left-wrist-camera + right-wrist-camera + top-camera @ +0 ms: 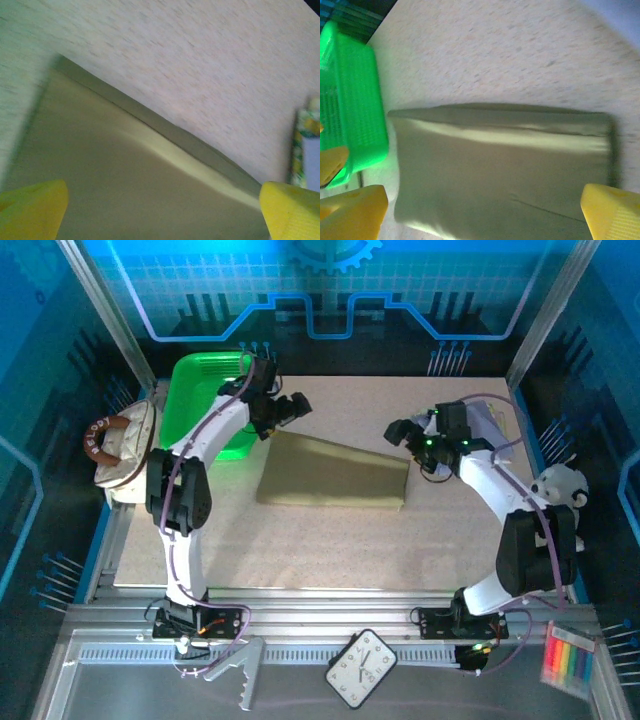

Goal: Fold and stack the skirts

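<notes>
- Lying folded flat at the middle of the table, khaki skirt; neither gripper touches it.
- Left gripper hovers at the skirt's far-left corner, yellow fingers spread wide with nothing between them.
- Right gripper hangs at the far-right corner, fingers likewise wide apart and empty.
- Green basket stands just beside the left gripper, near the skirt's far-left corner.
- Leafy-print skirt and lavender skirt, both blurred, lie together apart from the khaki one.
- Handbag sits off the table's left edge, plush toy off the right, clock on the front rail.
</notes>
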Action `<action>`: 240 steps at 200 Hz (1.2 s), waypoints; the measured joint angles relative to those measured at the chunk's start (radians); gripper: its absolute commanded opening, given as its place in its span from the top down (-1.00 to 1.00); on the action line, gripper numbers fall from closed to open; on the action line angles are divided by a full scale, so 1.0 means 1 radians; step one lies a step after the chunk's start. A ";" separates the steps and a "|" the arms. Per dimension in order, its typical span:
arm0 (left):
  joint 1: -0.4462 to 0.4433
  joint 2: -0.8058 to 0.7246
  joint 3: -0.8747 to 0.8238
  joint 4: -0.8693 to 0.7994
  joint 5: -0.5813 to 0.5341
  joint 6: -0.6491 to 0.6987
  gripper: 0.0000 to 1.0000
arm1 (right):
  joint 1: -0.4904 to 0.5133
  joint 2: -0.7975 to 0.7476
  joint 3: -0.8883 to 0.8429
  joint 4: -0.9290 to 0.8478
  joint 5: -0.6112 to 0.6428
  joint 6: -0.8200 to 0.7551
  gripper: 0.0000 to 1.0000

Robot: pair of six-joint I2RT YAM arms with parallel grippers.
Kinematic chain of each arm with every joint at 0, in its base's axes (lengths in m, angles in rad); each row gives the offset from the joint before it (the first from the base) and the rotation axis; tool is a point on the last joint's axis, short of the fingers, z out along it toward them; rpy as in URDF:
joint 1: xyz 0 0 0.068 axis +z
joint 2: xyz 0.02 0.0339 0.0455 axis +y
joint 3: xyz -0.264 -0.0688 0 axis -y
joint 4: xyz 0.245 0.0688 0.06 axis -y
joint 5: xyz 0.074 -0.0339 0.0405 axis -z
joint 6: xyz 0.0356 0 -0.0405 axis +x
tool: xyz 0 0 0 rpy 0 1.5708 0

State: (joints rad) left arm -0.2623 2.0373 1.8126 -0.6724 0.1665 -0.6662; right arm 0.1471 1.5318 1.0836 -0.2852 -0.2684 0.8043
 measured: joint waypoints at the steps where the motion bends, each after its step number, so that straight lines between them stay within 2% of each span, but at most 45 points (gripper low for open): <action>1: -0.001 0.000 -0.001 0.001 0.003 -0.002 -0.98 | 0.002 0.002 0.000 0.002 -0.001 0.000 -1.00; 22: -0.030 0.034 0.000 0.053 0.087 -0.035 -0.98 | 0.061 0.109 0.033 0.042 -0.033 0.010 -1.00; 39: -0.034 0.098 0.020 0.083 0.103 -0.046 -0.98 | 0.089 0.213 0.064 0.078 -0.042 0.015 -1.00; 81: -0.016 0.274 0.039 0.098 0.004 -0.083 -0.98 | 0.095 0.385 0.113 0.117 0.018 0.023 -0.98; 124: -0.012 0.259 0.019 0.112 -0.076 -0.100 -0.98 | 0.093 0.419 0.196 0.029 0.132 -0.005 -0.99; 148: -0.012 0.247 0.007 0.113 -0.072 -0.103 -0.98 | 0.094 0.413 0.200 -0.005 0.138 -0.018 -0.99; 184: -0.011 0.185 -0.051 0.140 0.030 -0.158 -0.98 | 0.101 0.377 0.200 0.035 0.043 0.031 -0.99; 215: -0.013 0.170 -0.052 0.307 0.179 -0.300 -0.98 | 0.130 0.378 0.200 0.185 -0.068 0.177 -0.99; 240: -0.016 0.170 -0.066 0.425 0.224 -0.408 -0.98 | 0.158 0.417 0.200 0.322 -0.110 0.303 -0.99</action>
State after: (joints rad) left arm -0.2779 2.2074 1.7462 -0.2478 0.3908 -1.0744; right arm 0.3050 1.9484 1.2831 0.0368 -0.3782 1.1072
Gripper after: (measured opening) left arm 0.989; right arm 0.996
